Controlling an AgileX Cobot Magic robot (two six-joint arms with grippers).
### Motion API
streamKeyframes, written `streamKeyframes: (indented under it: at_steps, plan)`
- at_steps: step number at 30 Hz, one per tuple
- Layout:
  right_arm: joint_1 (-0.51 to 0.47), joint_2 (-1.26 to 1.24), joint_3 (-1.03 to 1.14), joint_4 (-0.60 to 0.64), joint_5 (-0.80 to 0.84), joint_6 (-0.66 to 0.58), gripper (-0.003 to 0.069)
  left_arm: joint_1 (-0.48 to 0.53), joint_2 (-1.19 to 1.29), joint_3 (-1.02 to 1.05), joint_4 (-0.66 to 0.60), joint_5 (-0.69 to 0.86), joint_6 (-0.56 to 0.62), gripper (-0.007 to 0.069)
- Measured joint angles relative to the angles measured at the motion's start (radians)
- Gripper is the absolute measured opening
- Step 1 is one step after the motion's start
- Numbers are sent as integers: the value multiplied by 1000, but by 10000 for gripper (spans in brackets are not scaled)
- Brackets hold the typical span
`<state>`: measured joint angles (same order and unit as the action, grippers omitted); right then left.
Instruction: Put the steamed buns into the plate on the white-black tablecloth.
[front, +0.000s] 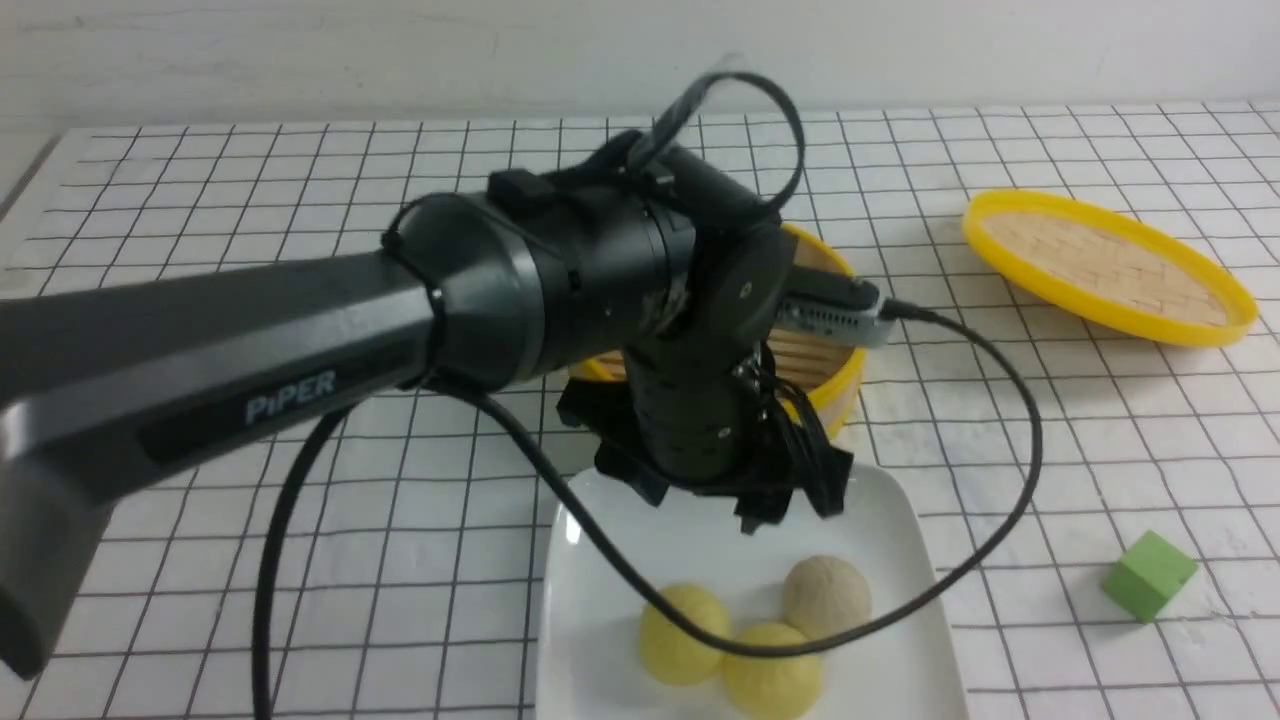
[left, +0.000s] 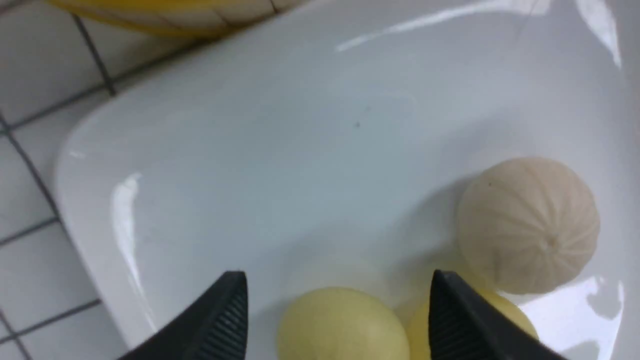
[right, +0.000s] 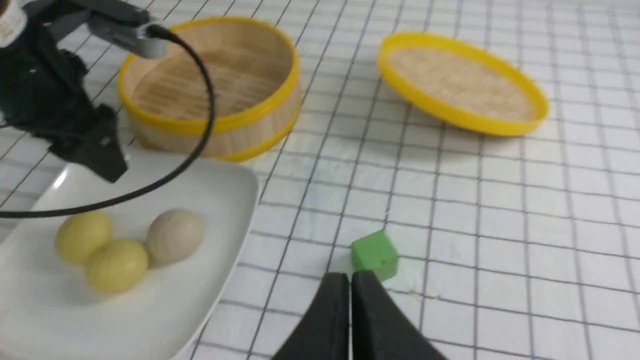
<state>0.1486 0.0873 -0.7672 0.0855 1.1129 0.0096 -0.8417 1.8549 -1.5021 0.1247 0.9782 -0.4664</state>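
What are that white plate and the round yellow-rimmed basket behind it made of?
The plate looks like glazed ceramic, or maybe hard plastic: glossy white with sharp light reflections. The basket looks like bamboo or wood: matte tan walls and a slatted floor. Its smooth yellow rim could be plastic or paint.

Black "PIPER"-marked left arm, looping black cable, ridged black left gripper.

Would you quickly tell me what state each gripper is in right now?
Left gripper: open, holding nothing.
Right gripper: shut, holding nothing.
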Motion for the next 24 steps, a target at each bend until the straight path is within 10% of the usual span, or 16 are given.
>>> streamKeyframes:
  at_steps: [10, 15, 24]
  plan:
    - [-1, -64, 349, 62, -464, 55, -13, -1, -16, -87, 52, -24, 3, 339]
    - [-1, -36, 425, 100, -607, 40, -16, -1, -16, -87, 59, -21, 31, 46]
    - [-1, -36, 427, 100, -622, 37, -12, -1, -16, -87, 60, -13, 55, 2]
